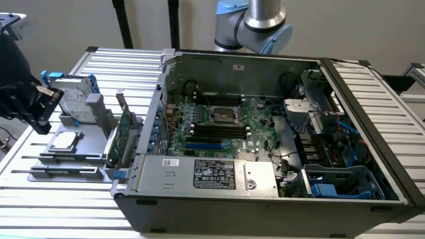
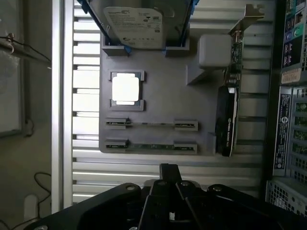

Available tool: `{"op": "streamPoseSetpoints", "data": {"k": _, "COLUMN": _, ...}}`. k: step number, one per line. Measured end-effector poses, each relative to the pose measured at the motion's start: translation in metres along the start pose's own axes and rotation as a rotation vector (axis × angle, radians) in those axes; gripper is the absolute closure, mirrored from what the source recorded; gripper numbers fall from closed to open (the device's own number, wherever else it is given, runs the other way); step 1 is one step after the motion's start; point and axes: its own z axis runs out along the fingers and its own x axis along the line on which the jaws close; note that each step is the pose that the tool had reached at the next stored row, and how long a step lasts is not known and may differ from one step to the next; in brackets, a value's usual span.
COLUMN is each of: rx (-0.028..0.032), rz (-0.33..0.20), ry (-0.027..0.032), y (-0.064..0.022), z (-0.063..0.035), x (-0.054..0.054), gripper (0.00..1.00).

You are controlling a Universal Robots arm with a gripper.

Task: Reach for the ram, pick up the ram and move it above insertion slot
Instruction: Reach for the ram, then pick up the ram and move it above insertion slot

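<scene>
Whether the gripper was open or shut, I could not tell, but nothing showed in its grasp. It hung above the slatted table, just off the edge of the grey fixture, pointing down, clear of everything. The ram, a thin green stick, stood on its long edge in the fixture's cradle nearest the gripper, untouched. A second thin stick sat in the next cradle, with the CPU beyond it and the hard drive past that. The expansion card stood on edge beside them. In the exterior view the gripper hovered at the exterior view's left, the arm rising behind the open computer case.
</scene>
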Motion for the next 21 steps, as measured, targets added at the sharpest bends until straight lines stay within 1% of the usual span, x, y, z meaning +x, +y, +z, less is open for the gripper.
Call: {"op": "streamPoseSetpoints", "data": {"k": 21, "rx": 0.0055, "rz": -0.381, "ry": 0.0140, "y": -0.0003, "z": 0.0073, "x": 0.0000, "gripper": 0.89}}
